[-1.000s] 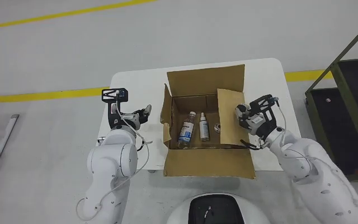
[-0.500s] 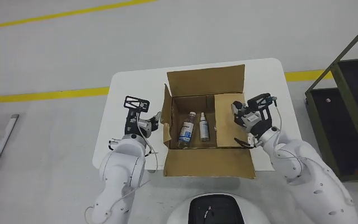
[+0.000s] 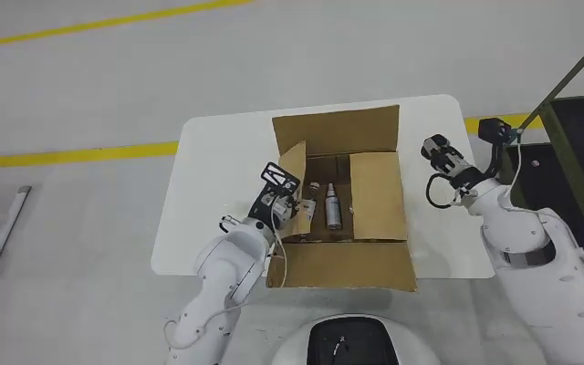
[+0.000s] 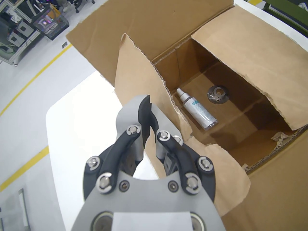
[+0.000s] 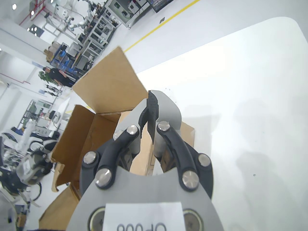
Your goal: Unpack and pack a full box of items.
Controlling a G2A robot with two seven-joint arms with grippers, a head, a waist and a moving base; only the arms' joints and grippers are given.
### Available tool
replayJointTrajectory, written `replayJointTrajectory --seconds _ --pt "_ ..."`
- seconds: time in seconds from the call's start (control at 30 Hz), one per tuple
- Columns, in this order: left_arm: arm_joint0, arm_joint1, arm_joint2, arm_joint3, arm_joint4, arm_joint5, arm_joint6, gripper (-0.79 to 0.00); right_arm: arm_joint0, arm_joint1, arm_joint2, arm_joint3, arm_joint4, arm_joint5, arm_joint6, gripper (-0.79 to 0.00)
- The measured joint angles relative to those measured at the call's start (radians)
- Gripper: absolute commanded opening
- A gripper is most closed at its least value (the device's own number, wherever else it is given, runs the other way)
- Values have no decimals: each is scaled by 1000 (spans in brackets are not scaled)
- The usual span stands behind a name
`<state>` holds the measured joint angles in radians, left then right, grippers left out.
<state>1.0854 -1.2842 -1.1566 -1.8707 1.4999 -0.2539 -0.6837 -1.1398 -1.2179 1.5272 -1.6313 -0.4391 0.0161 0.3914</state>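
Sitting beside box flap [image 4: 137, 73], left gripper [image 4: 147, 114] pressed together, empty; right gripper [image 5: 150, 112] pressed together above table [image 5: 240, 85].

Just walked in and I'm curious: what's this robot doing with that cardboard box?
The robot is working on a cardboard box on a white table. Its left gripper, shut, is at the box's left flap, which stands tilted inward. The right flap lies folded over the opening. The right gripper, also shut and empty, hangs over the table beside the box. A small bottle and a metal flange lie inside.
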Motion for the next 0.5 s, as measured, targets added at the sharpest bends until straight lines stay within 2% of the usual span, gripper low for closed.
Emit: replayJointTrajectory --seconds 0.23,0.5 --pt "-30 -7 52 61 -4 -45 -21 -785 164 -3 -11 175 78 -2 36 -785" --pt "-38 -9 61 75 6 -53 -42 -785 347 -8 -73 376 127 -81 160 -785"
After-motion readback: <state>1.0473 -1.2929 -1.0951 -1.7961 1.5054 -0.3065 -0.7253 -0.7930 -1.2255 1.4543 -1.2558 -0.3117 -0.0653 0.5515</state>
